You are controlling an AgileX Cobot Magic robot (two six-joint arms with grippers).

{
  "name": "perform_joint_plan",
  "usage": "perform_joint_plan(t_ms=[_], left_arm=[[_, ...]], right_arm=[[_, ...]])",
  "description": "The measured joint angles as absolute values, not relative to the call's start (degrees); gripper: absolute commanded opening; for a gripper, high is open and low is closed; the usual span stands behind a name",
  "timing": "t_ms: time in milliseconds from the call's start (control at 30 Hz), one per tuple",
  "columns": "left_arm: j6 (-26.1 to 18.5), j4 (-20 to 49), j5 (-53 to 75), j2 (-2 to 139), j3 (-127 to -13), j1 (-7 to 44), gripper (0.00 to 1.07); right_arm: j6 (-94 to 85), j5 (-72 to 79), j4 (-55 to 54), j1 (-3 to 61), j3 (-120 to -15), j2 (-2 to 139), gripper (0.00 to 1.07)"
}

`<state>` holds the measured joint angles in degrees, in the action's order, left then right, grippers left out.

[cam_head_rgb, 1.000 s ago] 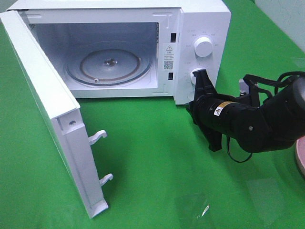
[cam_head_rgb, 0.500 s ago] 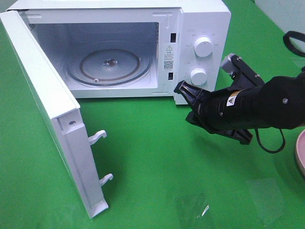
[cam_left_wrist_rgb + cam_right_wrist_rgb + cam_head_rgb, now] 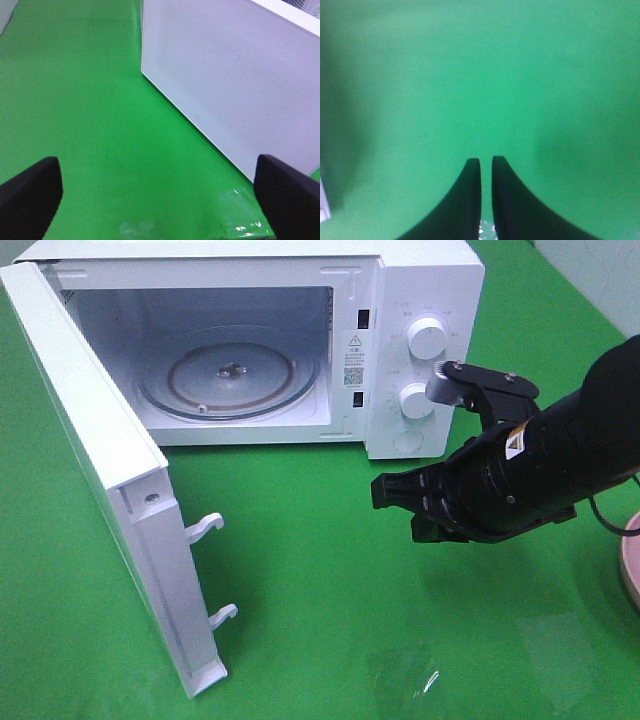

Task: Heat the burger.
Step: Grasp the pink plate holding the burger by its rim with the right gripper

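The burger is out of view. The white microwave (image 3: 425, 280) stands at the back with its door (image 3: 100, 460) swung wide open and the glass turntable (image 3: 230, 375) bare inside. My right gripper (image 3: 380, 490) hovers over the green cloth in front of the control panel, below and left of the lower knob (image 3: 416, 400), touching nothing. In the right wrist view its gripper (image 3: 486, 161) shows only a thin slit between the fingers, with nothing in it. My left gripper (image 3: 160, 195) is open wide and empty, facing the door's white outer panel (image 3: 235, 75).
The rim of a pink plate (image 3: 632, 575) shows at the right edge of the exterior view. The upper knob (image 3: 428, 337) sits above the lower one. Door latch hooks (image 3: 205, 528) stick out toward the cloth. A strip of clear tape (image 3: 405, 675) glints near the front.
My right gripper came off the lower knob, drew back and swung down to the left over the cloth, turning at the wrist. The left gripper stayed open and still.
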<state>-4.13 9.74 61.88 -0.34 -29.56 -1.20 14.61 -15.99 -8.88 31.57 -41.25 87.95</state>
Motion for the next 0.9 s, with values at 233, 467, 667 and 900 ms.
perform_joint_plan(t_ms=[233,467,667,900], left_arm=[[-4.13,9.74,61.88,-0.34,-29.56,-1.2,0.98],[-4.13,9.74,61.88,-0.34,-29.56,-1.2,0.98],[-4.13,9.74,61.88,-0.34,-29.56,-1.2,0.98],[-4.13,9.74,61.88,-0.34,-29.56,-1.2,0.98]], right_arm=[[10.6,-29.68,-2.23,31.57,-45.89,85.89,0.14],[10.54,-44.18,3.95,31.57,-50.53,85.77,0.54],[8.59,-48.93,6.82,31.57,-51.05,85.77,0.92],[6.59,-53.46,9.11,27.33,-51.05,85.77,0.99]])
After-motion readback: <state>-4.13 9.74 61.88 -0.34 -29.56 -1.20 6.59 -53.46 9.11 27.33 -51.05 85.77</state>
